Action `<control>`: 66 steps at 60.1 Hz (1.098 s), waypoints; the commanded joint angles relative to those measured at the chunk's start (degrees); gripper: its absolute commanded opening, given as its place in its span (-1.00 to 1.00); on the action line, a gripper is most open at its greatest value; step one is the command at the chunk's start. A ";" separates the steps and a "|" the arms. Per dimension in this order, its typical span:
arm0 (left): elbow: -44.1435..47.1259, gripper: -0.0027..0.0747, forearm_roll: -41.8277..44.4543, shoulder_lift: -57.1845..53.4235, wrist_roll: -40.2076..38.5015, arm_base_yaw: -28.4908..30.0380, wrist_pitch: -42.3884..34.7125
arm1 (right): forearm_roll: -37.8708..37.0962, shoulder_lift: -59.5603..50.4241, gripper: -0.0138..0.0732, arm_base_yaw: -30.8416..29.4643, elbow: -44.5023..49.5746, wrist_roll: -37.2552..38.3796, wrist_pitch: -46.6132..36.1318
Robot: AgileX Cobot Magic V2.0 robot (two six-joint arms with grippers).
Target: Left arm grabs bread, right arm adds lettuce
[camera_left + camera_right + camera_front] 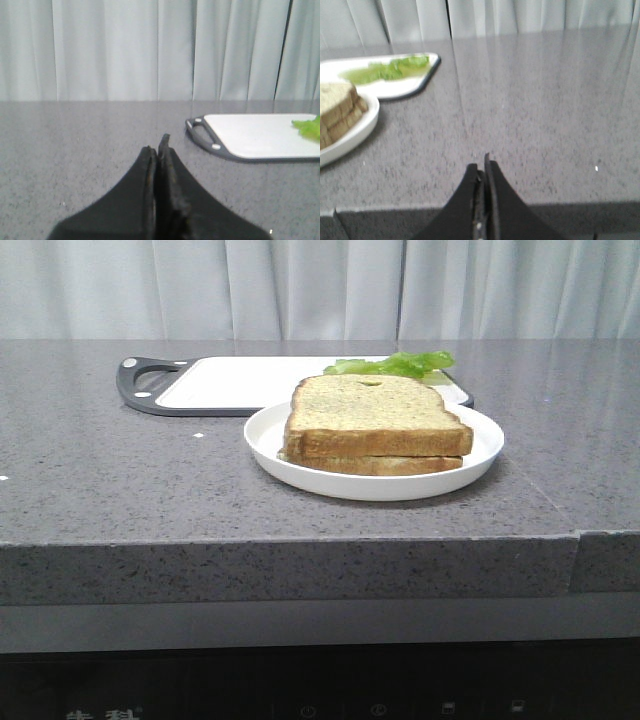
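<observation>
- Looking forward over the grey speckled stone counter (pixel 120 480), no arm shows; a thick golden-brown toasted bread slice with a small dent on top (pixel 372 412) lies on a thinner slice (pixel 390 464) in a round white plate (pixel 480 455). Behind it lies a white cutting board with a dark grey handled rim (pixel 230 385), bearing the bright green ruffled lettuce leaf (pixel 400 364) at its right end. Pale grey curtains (pixel 300 285) hang behind.
- Left wrist view: the left arm's black tapered gripper (pixel 157 155) sits low above the counter, fingers pressed together on nothing, well apart from the board and lettuce.
- Right wrist view: the right arm's black gripper (pixel 483 172) hangs near the counter's front edge, fingers together and empty, apart from plate and bread.
</observation>
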 commanded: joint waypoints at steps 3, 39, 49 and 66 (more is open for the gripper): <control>-10.84 -0.99 0.26 4.78 -0.61 0.14 4.35 | 0.95 -0.98 -0.84 -0.29 -5.98 -0.48 -4.74; -28.45 -0.04 0.40 31.65 -0.61 0.14 8.98 | 0.89 23.77 -0.10 -0.29 -33.72 -0.54 10.25; -28.53 0.52 -6.52 31.65 -0.61 0.14 7.33 | 0.89 23.77 0.56 -0.29 -33.72 -0.54 11.19; -41.02 0.49 -12.63 47.89 -0.36 -9.93 24.62 | 0.95 23.77 0.57 -0.29 -33.72 -0.54 11.59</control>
